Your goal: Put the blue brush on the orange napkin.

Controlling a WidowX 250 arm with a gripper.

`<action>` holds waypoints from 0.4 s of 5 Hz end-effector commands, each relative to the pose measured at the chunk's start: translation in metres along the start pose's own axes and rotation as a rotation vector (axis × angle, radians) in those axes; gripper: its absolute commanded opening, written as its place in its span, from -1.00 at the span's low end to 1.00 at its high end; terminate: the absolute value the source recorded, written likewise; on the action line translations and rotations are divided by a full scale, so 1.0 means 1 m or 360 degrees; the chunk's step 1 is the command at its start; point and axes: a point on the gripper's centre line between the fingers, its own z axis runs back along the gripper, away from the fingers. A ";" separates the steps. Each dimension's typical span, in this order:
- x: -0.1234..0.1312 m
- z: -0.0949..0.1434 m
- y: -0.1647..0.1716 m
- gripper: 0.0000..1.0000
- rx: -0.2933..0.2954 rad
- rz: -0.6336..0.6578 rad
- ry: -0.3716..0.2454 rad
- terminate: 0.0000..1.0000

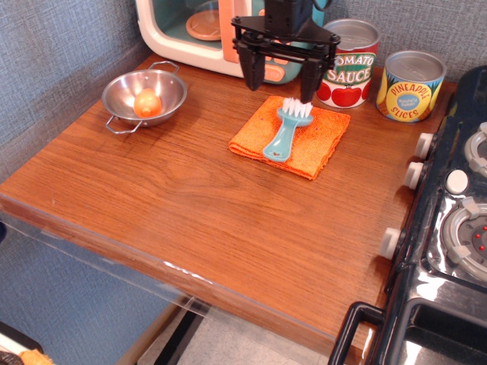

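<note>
Our tool (278, 80) hangs spread and empty; the teal plastic brush (285, 131) lies below it on the orange terry napkin (319, 141), handle toward lower left.

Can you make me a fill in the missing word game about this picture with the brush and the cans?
1. The blue brush lies on the orange ____.
2. The gripper above it is open and holds ____.
3. The metal bowl has one ____ ball in it.
4. The can next to the tomato sauce can says ____ slices.

Missing words: napkin; nothing; orange; pineapple
</note>
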 end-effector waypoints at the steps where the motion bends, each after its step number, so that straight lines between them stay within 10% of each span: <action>1: -0.029 0.012 0.017 1.00 0.0031 -0.0160 -0.0035 -1.00; 2: -0.037 0.013 0.019 1.00 0.0053 -0.0195 -0.0057 -1.00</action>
